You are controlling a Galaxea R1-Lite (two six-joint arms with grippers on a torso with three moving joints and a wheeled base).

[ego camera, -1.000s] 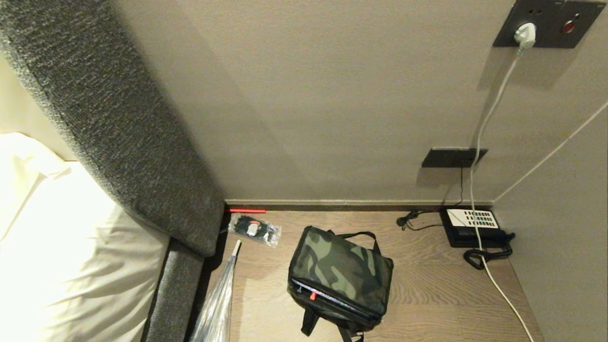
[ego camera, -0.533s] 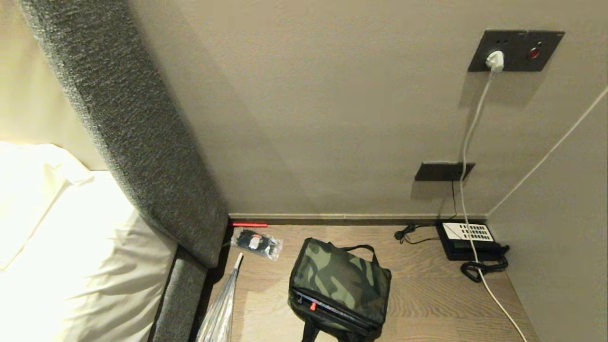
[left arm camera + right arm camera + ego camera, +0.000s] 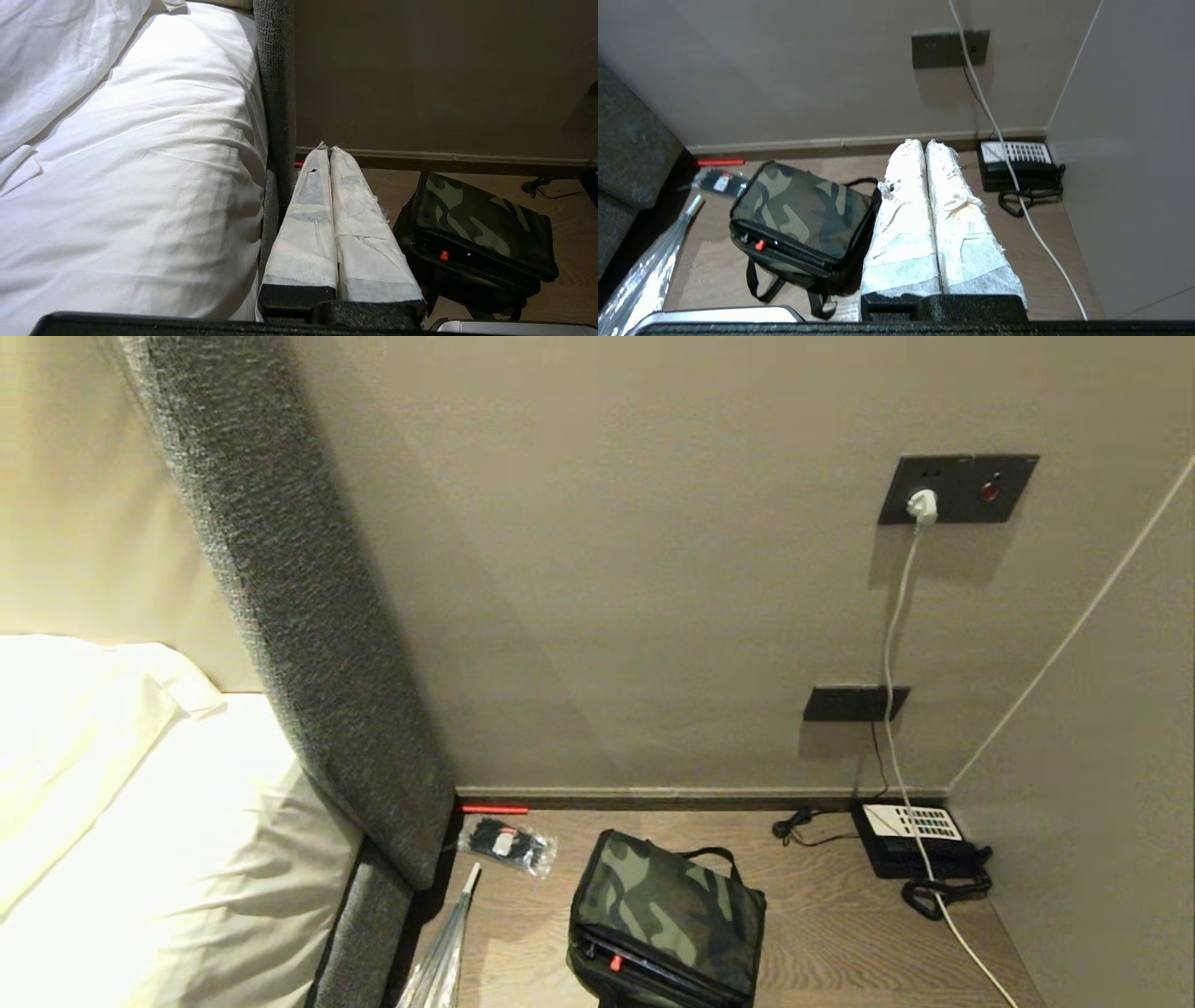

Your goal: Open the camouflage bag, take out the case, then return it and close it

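The left gripper, its 2 white-wrapped fingers pressed together with nothing between them, hangs above the wooden floor beside the white-sheeted bed. The right gripper is likewise closed tight and empty, hanging over the floor between the bag and the black telephone with a white keypad. Neither gripper shows in the head view. The boxy soft camouflage bag with black sides and straps stands zipped on the floor near the wall, a small red pull on its front edge. Just beside it, toward the grey fabric headboard, lie a small clear packet of black items and a folded silvery umbrella.
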